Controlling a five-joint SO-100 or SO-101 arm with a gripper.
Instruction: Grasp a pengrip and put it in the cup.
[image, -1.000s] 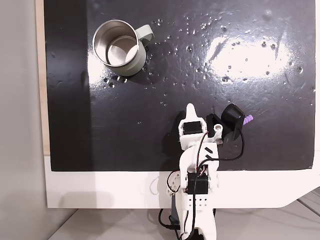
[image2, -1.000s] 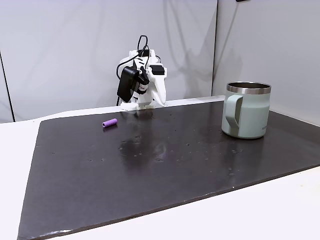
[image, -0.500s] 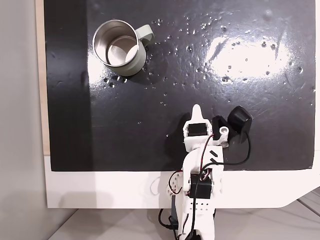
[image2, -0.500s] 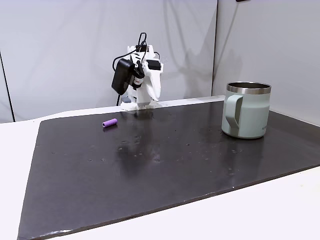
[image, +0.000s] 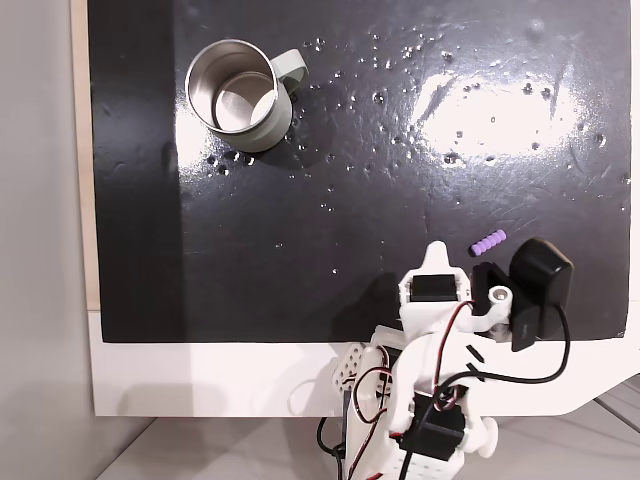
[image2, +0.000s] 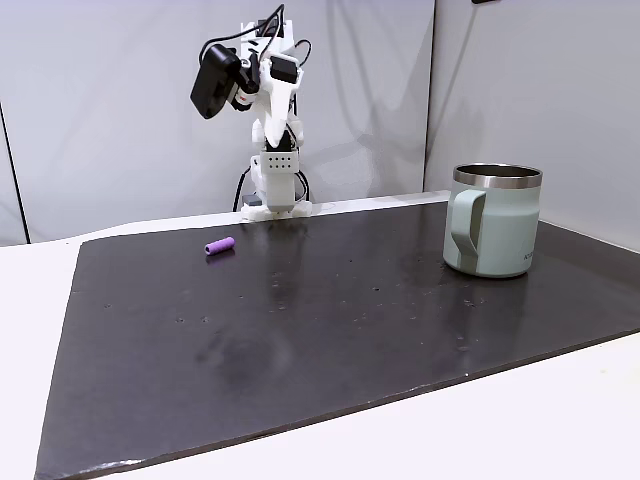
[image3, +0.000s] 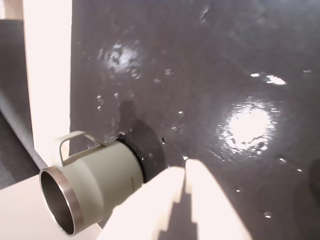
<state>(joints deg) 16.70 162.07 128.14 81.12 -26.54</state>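
The small lilac pengrip (image: 487, 241) lies on the black mat near the arm's base, also seen as a short tube (image2: 220, 245) in the side fixed view. The sage-green cup (image: 240, 95) with a steel inside stands upright at the mat's far left corner in the top-down fixed view, at the right (image2: 495, 220) in the side one, and low left (image3: 90, 185) in the wrist view. My gripper (image3: 185, 171) is raised high above the mat, its white fingers closed together on nothing. From above, the gripper (image: 436, 250) is just left of the pengrip.
The black mat (image: 400, 150) is glossy with small specks and glare, on a white table (image: 200, 380). A black camera module (image: 540, 285) hangs beside the gripper. The arm's base (image2: 275, 190) stands at the mat's far edge before a grey wall.
The arm has risen well above the mat and swung right in the top-down view, uncovering the pengrip. The pengrip and the cup have not moved.
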